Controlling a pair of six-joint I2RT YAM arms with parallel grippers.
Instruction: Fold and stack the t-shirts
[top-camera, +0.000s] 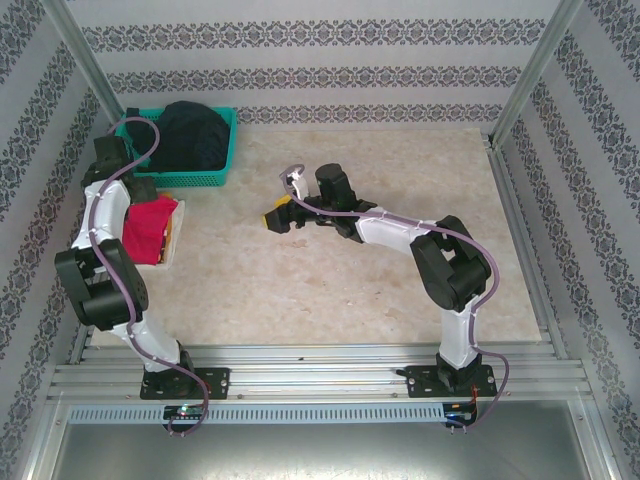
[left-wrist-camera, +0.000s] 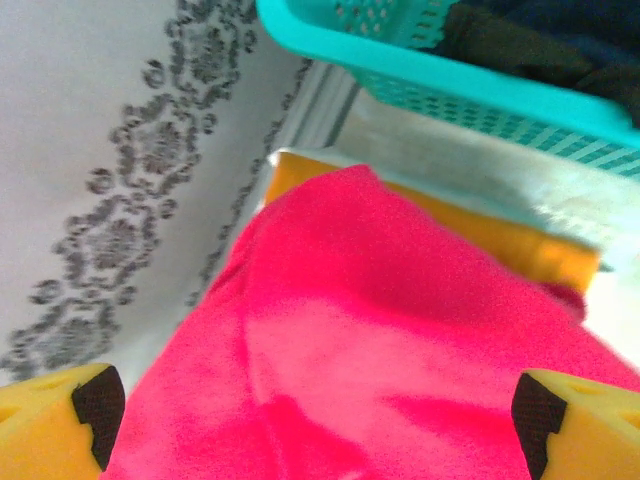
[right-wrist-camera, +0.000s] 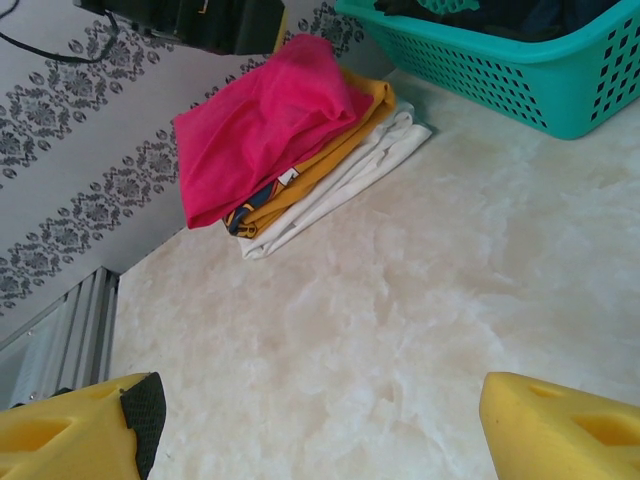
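The red shirt (right-wrist-camera: 265, 125) lies folded on top of a stack of 3 at the table's (top-camera: 350, 290) left edge, over a mustard shirt (right-wrist-camera: 330, 150) and a white shirt (right-wrist-camera: 345, 182) (stacking this piece looks done). The left gripper (left-wrist-camera: 310, 420) hangs just above the red, jaws wide, empty. The right gripper (right-wrist-camera: 315, 410) is over the table's middle, jaws wide, holding nothing. Next: lift clear and take a dark shirt (top-camera: 195, 135) from the basket (top-camera: 190, 181) at the far left corner.

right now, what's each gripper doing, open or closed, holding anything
Left gripper: open, empty, above the red t-shirt.
Right gripper: open, empty, above the table.
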